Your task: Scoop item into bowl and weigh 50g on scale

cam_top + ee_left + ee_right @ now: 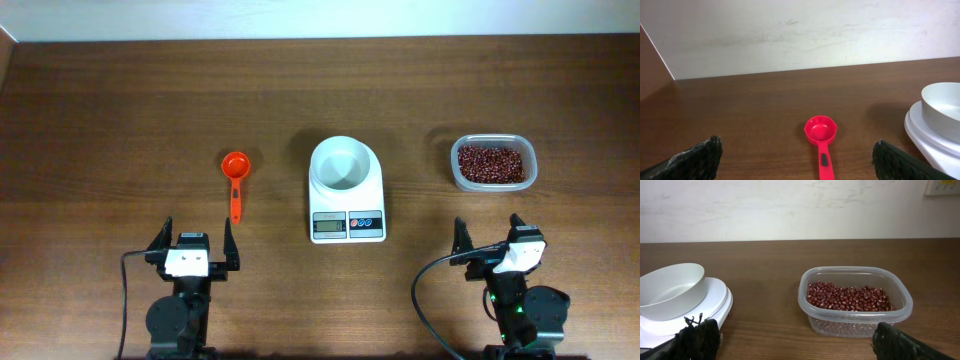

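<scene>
A white bowl [345, 165] sits on the white scale [347, 225] at the table's middle; it looks empty. It also shows in the left wrist view [942, 107] and the right wrist view [671, 290]. Reddish-brown beans [490, 163] fill a clear plastic tub [528, 172] at the right; the beans [847, 298] lie just ahead of my right gripper [795, 342]. A red scoop [236, 180] lies left of the scale, handle toward my left gripper [797, 160]. Both grippers [194, 245] [491, 237] are open, empty, near the front edge.
The scale's display [329, 226] and its two buttons [364, 219] face the front edge. Black cables run from both arm bases. A pale wall stands behind the table's far edge.
</scene>
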{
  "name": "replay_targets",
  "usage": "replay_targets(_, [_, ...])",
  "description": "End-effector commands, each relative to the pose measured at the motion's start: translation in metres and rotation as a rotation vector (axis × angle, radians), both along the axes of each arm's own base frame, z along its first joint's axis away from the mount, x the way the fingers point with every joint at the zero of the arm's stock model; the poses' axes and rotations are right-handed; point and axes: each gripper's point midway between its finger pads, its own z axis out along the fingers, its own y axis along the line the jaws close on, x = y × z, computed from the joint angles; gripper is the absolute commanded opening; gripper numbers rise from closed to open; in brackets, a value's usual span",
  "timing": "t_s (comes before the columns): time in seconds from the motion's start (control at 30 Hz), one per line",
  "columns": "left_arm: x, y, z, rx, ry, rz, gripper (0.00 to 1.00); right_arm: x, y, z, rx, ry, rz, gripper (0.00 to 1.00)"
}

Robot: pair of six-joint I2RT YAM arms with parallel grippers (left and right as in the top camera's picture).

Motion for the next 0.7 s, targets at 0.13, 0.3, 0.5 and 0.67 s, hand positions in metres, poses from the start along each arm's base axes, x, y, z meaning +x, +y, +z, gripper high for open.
replay_targets(0.13, [-0.0002, -0.0022, -0.0016, 0.011, 0.005, -0.014, 0.99, -0.0003, 0.0004, -0.0028, 0.006, 0.007, -0.001, 0.99])
replay_targets(0.3, [-0.0002, -0.0021, -0.0016, 0.011, 0.005, -0.014, 0.99, -0.0003, 0.0003, -0.0028, 0.006, 0.007, -0.001, 0.99])
replay_targets(0.5, [-0.0002, -0.0022, -0.0016, 0.011, 0.005, -0.014, 0.99, -0.0003, 0.0003, -0.0028, 0.006, 0.007, -0.001, 0.99])
replay_targets(0.67, [0.0, -0.0016, 0.0012, 0.012, -0.006, -0.011, 0.99, -0.0003, 0.0003, -0.0028, 0.006, 0.007, -0.001, 0.99])
